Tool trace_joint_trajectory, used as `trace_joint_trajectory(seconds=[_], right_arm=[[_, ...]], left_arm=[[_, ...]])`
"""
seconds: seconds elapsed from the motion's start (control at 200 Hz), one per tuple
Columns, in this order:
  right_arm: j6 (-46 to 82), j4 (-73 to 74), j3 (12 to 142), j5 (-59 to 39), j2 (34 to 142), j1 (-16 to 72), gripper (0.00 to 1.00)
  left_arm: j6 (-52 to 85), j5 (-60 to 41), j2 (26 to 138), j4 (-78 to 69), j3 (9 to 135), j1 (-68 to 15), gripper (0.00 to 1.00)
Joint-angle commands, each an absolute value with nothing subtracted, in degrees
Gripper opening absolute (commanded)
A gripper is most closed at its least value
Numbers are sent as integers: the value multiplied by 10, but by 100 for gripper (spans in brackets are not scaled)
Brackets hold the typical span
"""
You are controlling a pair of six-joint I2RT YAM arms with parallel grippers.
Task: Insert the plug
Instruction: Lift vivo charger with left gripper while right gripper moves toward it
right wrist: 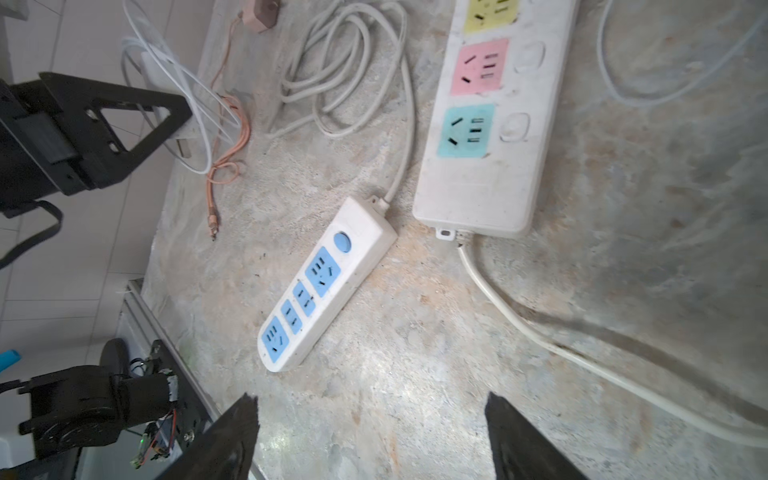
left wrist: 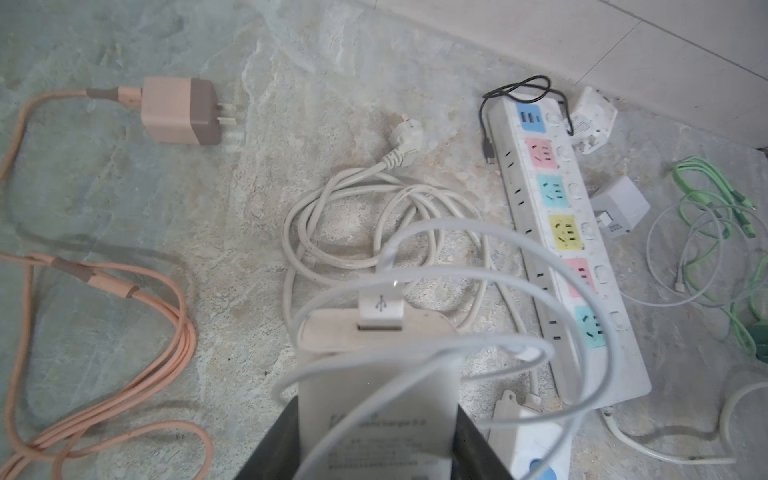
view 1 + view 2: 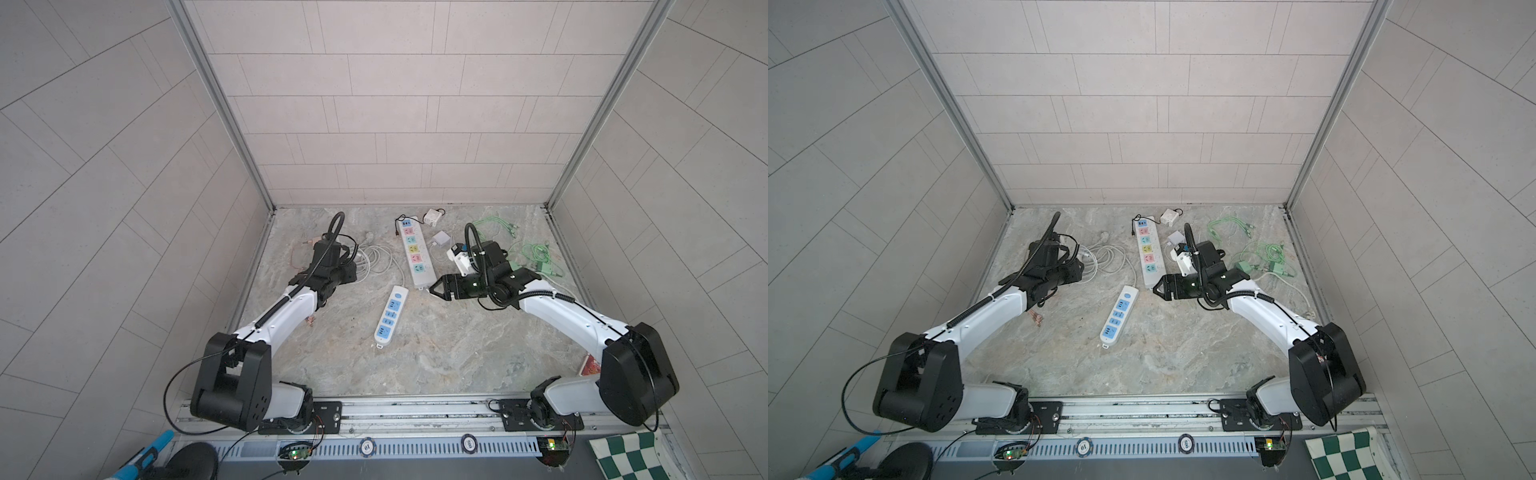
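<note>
Green cables tangled far right; pink charger lying flat; checkered cloth, maybe mat.

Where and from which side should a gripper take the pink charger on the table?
I'd grip the pink charger by its boxy body, from above, jaws across the two flat sides: it lies flat, prongs at one end, cable at the other.

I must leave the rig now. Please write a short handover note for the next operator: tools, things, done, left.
Left tool: shut on the white charger, its cable looping in front.
Right tool: open, empty, above the table.
Small blue strip lies mid-table, sockets empty; long coloured strip beyond it.
Done: charger grasped.
Left: carry it to a socket and push it in.
</note>
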State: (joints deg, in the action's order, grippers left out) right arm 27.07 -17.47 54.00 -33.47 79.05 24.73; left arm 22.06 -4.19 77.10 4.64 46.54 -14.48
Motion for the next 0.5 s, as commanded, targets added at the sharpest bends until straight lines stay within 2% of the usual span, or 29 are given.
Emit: trace_joint_trajectory(seconds=[0.0,0.17,0.32,0.495], right_arm=[[304,-129,549,-385,776,250,86],[305,-105,552,-399,767,268,84],[300,-108,563,-396,764,276,81],[298,-91,575,-391,771,280,68]], left_arm=[[199,-69,740,-32,452,-157,19],[183,-135,735,-83,426,-175,19],[141,-149,728,-120,405,-222,20],[86,-129,726,-197,369,-293,21]])
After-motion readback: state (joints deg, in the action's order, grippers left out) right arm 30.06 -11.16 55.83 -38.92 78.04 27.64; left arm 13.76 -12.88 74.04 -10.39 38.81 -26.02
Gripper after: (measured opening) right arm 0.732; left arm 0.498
